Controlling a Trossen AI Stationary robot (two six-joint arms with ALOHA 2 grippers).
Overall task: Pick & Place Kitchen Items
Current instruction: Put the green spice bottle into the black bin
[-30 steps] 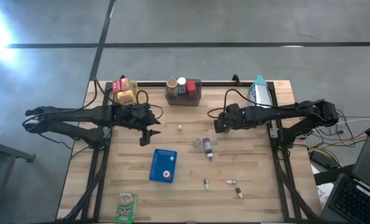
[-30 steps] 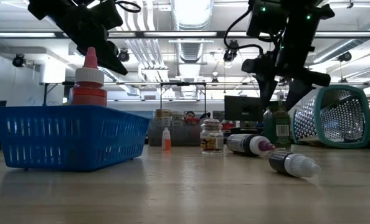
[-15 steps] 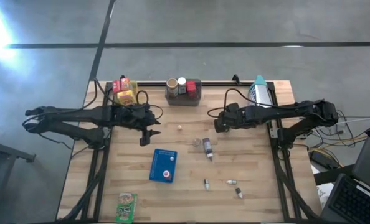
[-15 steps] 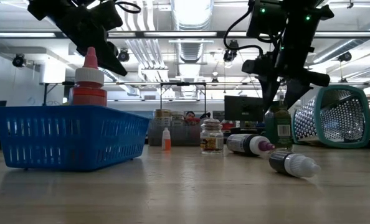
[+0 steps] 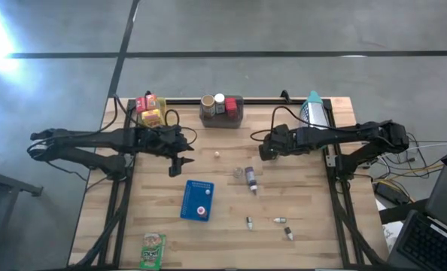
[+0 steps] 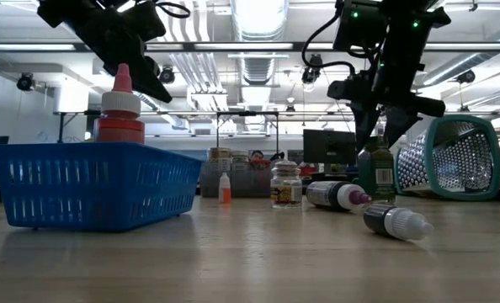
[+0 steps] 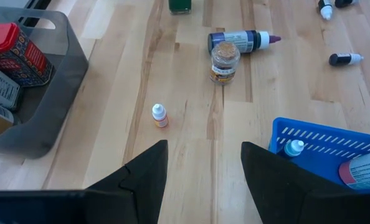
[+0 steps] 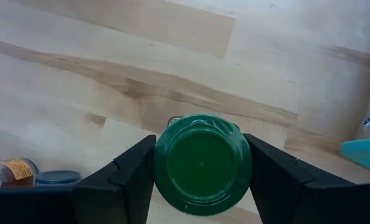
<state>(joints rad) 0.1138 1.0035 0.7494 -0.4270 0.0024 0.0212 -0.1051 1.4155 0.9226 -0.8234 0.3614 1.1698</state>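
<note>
Now right gripper (image 8: pixel 202 165): fingers narrowing onto the green-lidded bottle (image 8: pixel 202 163), tighter than a second ago; I can't confirm full contact.
Bottle: upright on table, beside the teal strainer (image 6: pixel 452 157).
Left gripper (image 7: pixel 203 180): unchanged, half open, empty.
Meaning: I judge grasp nearly made; lift next.

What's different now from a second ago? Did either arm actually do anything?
The right gripper has drawn its fingers in around the upright green-capped bottle; the fingers now sit against the cap's sides. The bottle has not moved. The left gripper hangs open above the table as before, and the blue basket is unmoved.
</note>
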